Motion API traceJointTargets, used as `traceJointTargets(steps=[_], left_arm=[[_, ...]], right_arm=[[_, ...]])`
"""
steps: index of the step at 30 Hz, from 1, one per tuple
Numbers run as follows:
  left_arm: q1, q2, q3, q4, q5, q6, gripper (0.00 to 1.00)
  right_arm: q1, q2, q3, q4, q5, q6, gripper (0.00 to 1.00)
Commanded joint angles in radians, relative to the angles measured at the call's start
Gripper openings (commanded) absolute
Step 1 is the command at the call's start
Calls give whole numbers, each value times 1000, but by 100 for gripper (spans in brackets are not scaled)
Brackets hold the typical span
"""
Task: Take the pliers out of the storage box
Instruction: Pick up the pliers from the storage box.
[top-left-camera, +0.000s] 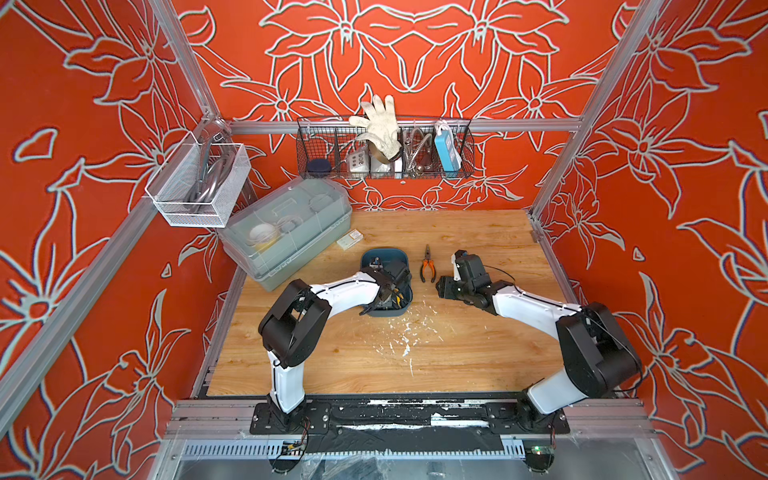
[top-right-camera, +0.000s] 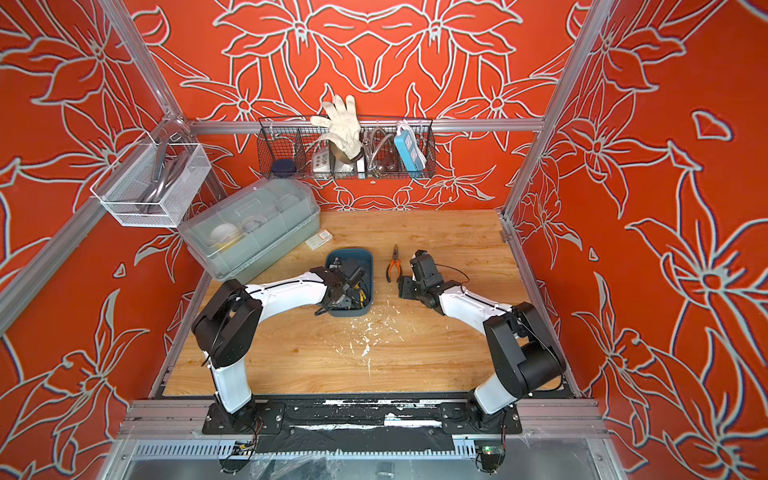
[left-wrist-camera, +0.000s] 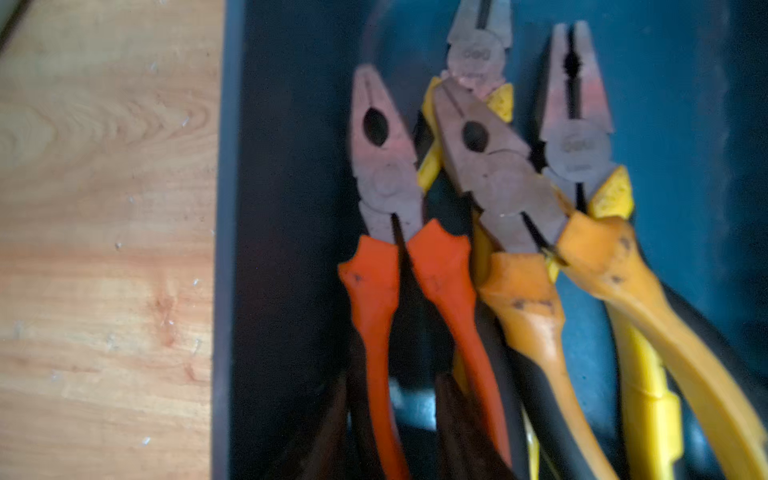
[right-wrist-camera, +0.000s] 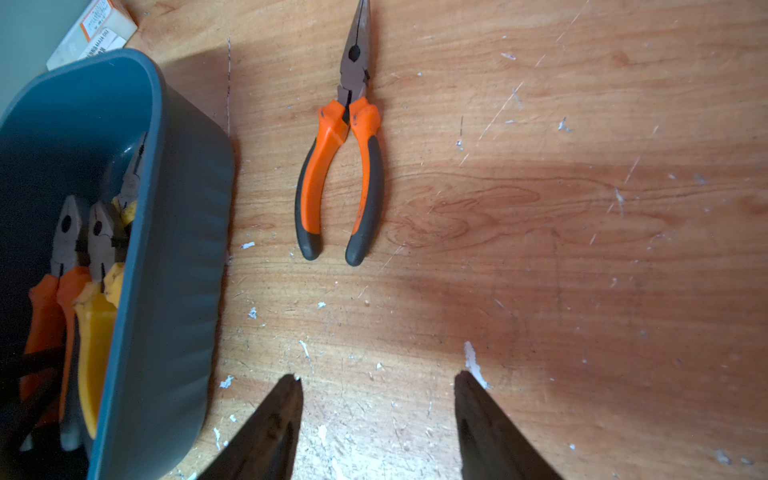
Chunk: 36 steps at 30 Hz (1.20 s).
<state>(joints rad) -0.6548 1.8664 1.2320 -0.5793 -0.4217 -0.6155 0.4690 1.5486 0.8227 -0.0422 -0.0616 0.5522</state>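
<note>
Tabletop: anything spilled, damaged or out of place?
Yes. White flecks are scattered over the wooden table on the robot's side of the storage box. They look like chipped paint or scraped debris, not part of the setup. The orange-handled pliers lie straight beside the box, apart from it, which seems intended.

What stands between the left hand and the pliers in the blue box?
Nothing visible. The left hand is down inside the storage box, its fingers on either side of the orange-handled pliers. The yellow-handled pliers lie overlapped right beside, so they might snag.
</note>
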Motion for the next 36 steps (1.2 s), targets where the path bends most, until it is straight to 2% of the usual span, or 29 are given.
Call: traceJointTargets(steps=[1,4,10,18,25,31,36], left_arm=[[-6,-8,-2,-24,20,-5,22],[-5,-35,-16,-23,0,-9,12],[-5,-88,-42,-12,-2,-7,0],[-5,-183,-119,69,-24,3,0],[-6,-337,-252,232,38,24,0],[-5,-557,-462,508,167,76,0],[-5,-675,-573,661,279,99,0]], right_arm=[[0,-9,-4,1,9,-5,61],[0,3,-2,5,-2,-2,61],[0,4,-5,11,-8,-3,61],[0,18,-1,22,-22,2,60],[0,-10,-15,25,-8,-1,60],[0,-18,-16,21,-13,2,60],[0,-61,-39,46,-41,11,60]])
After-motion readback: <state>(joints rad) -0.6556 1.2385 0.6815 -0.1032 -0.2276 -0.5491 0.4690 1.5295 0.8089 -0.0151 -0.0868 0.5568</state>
